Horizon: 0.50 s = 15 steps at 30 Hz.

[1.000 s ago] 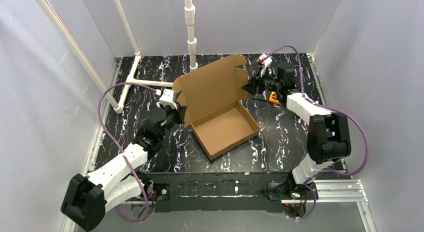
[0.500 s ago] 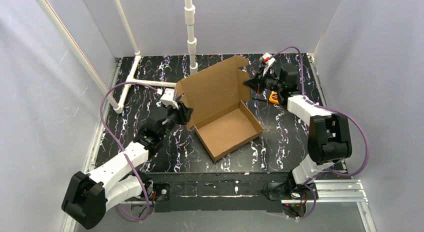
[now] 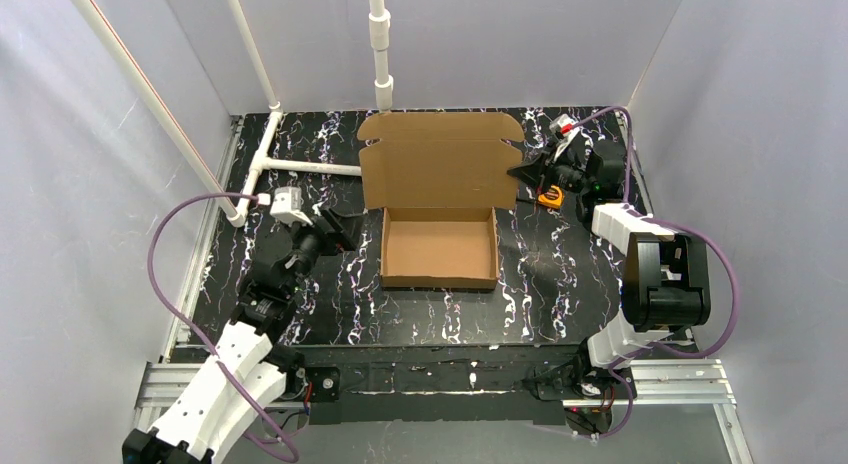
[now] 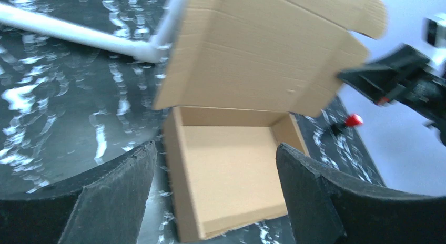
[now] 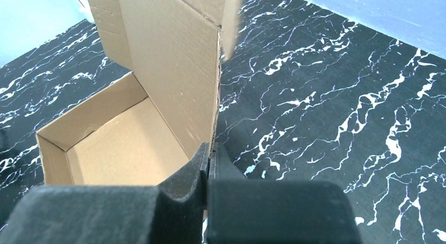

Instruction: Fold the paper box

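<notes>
Cardboard box (image 3: pixel 438 246) sits square in the middle of the table (image 3: pixel 560 274), tray formed, lid raised at the far side. Left gripper (image 3: pixel 343 230) hangs wide open just off the tray's left wall, not touching. Right gripper (image 3: pixel 522 171) is fully closed, tips at the lid's right edge, with an orange tape measure (image 3: pixel 548 196) close by.

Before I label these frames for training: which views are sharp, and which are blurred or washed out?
Top view: evenly lit, sharp, the box crisp, no harsh shadows. Left wrist view: motion blur smears the box lid's edges and the white veins of the table. Right wrist view: table veins sharp, only the right gripper near the lens looks soft.
</notes>
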### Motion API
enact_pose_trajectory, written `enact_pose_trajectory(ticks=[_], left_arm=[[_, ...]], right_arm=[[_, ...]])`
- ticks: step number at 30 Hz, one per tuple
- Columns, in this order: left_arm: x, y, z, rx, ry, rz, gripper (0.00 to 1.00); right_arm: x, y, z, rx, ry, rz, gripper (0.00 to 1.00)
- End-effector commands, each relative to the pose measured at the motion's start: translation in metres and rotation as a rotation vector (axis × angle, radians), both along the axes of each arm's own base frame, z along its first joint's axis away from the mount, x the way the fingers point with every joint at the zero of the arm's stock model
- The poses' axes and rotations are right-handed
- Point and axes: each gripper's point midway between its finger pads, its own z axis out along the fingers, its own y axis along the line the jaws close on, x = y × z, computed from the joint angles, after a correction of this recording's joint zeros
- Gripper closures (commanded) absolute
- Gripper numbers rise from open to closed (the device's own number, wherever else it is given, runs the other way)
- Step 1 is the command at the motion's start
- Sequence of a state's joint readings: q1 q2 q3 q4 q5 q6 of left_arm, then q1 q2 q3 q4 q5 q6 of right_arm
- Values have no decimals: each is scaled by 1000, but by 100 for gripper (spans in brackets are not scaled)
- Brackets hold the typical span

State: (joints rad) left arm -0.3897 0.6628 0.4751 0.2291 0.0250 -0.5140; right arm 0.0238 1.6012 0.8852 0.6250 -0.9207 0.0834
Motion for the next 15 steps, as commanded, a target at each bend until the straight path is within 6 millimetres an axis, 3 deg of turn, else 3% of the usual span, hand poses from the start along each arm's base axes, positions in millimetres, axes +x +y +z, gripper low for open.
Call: enact_pose_trajectory(ticks=[1, 4, 7, 15], left_arm=[[7, 55, -44, -29, 157, 271, 21], [25, 64, -63, -76, 260, 315, 29], [48, 64, -66, -120, 280, 307, 33], [98, 30, -55, -174, 264, 71, 46]], right_arm=[[-7, 4, 19, 10, -84, 47, 99], [-8, 5, 22, 11, -93, 51, 99], [-11, 6, 27, 12, -108, 60, 99], [-15, 7, 34, 21, -128, 70, 99]])
